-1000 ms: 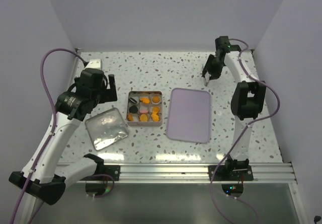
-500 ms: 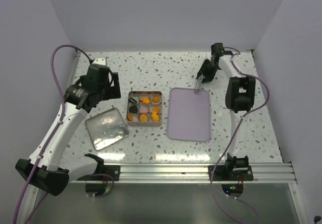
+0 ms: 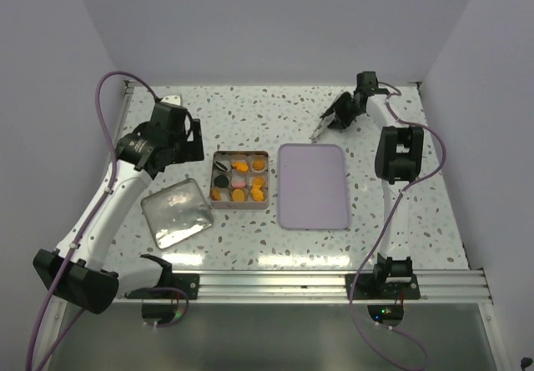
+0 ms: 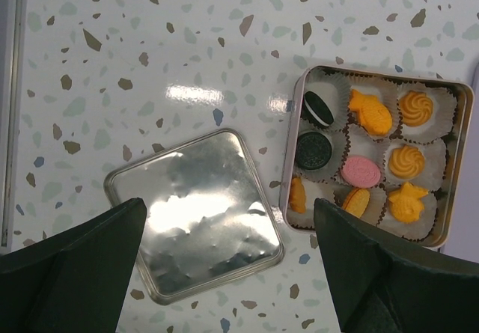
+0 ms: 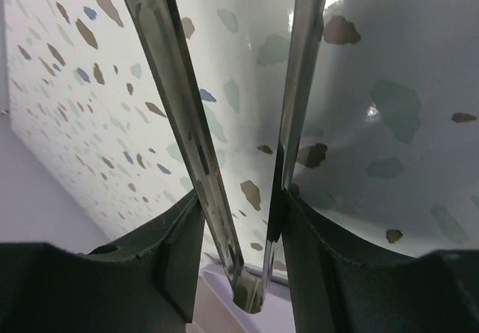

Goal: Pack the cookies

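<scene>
We take the open square tin (image 3: 269, 179) (image 4: 287, 176) as our landmark; it sits on the speckled tabletop (image 3: 250, 112). All the cookies (image 3: 239, 179) (image 4: 374, 153) lie inside it, each in a white paper cup, three rows of three. In the left wrist view we count two black ones along the side of the tin facing the lid, a pink one in the middle, and orange ones in the remaining cups.

The tin's shiny lid (image 3: 175, 213) (image 4: 194, 213) lies flat to the left of the tin and a little nearer the arm bases, close to it but not touching. A flat lavender tray (image 3: 313, 186) lies just to the right of the tin.

The left gripper (image 3: 188, 137) (image 4: 228, 213) hangs to the left of the tin, toward its far corner. Its jaws stand wide apart and carry nothing; its wrist camera looks down on both the lid and the tin.

The right gripper (image 3: 338, 119) (image 5: 239, 198) is well to the right of the tin and farther back. Its jaws are clamped on a pair of metal tweezers (image 3: 321, 131) (image 5: 176, 86), whose two blades spread apart toward their tips and slant back away from the tin over bare tabletop.
</scene>
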Controlling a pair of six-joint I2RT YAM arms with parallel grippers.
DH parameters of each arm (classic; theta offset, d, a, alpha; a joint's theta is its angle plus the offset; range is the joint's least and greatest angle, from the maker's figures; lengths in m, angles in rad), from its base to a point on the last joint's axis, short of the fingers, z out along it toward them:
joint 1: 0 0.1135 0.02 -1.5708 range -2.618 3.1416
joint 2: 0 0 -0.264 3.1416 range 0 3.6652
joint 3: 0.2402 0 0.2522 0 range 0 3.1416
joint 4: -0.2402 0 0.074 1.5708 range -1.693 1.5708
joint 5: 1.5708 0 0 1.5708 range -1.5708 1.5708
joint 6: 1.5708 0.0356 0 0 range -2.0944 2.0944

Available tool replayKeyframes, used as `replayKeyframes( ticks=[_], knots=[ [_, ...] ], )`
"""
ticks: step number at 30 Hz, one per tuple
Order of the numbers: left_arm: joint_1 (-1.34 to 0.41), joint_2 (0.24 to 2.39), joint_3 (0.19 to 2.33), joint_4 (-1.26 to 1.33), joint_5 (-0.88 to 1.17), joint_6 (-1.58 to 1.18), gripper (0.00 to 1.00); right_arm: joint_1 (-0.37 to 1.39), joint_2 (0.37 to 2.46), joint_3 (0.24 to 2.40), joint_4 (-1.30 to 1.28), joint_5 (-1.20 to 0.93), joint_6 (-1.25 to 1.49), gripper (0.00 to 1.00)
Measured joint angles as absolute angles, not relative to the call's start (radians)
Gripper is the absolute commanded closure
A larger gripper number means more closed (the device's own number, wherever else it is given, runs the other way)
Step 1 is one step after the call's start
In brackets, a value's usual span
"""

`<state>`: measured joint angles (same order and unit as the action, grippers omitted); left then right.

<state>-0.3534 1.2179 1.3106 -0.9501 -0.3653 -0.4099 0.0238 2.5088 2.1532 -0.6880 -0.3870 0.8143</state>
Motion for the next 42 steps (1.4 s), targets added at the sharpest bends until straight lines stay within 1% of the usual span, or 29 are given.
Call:
replayKeyframes(
  ticks=[3, 7, 9, 12, 14, 18, 23, 24, 27, 33, 37, 42],
  knots=[
    [-0.353, 1.216, 1.311, -0.950, -0.363, -0.410, 0.00, 0.017, 2.522, 2.154, -0.639, -0.419, 0.879, 0.53],
    [-0.353, 1.206, 1.311, -0.951, -0.363, -0.410, 0.00, 0.017, 2.524, 2.142, -0.591, -0.420, 0.928, 0.44],
    [-0.353, 1.195, 1.311, -0.951, -0.364, -0.410, 0.00, 0.018, 2.520, 2.134, -0.577, -0.421, 0.935, 0.37],
    [-0.353, 1.168, 1.310, -0.951, -0.363, -0.410, 0.00, 0.025, 2.494, 2.093, -0.540, -0.410, 0.934, 0.30],
    [-0.350, 1.153, 1.308, -0.950, -0.363, -0.410, 0.00, 0.030, 2.464, 2.049, -0.527, -0.399, 0.925, 0.28],
    [-0.347, 1.127, 1.291, -0.952, -0.363, -0.410, 0.00, 0.038, 2.407, 1.973, -0.523, -0.372, 0.904, 0.17],
    [-0.347, 1.110, 1.281, -0.953, -0.363, -0.412, 0.00, 0.041, 2.360, 1.920, -0.537, -0.342, 0.865, 0.13],
    [-0.347, 1.103, 1.280, -0.953, -0.363, -0.413, 0.00, 0.041, 2.348, 1.905, -0.540, -0.336, 0.856, 0.09],
    [-0.347, 1.079, 1.278, -0.958, -0.361, -0.427, 0.00, 0.044, 2.300, 1.851, -0.565, -0.318, 0.829, 0.05],
    [-0.347, 1.021, 1.252, -0.959, -0.346, -0.454, 0.00, 0.068, 2.121, 1.698, -0.596, -0.298, 0.771, 0.02],
    [-0.347, 0.998, 1.210, -0.958, -0.339, -0.463, 0.00, 0.098, 1.925, 1.587, -0.608, -0.296, 0.728, 0.02],
    [-0.347, 1.009, 1.129, -0.961, -0.342, -0.481, 0.00, 0.170, 1.632, 1.449, -0.625, -0.292, 0.667, 0.01]
  ],
)
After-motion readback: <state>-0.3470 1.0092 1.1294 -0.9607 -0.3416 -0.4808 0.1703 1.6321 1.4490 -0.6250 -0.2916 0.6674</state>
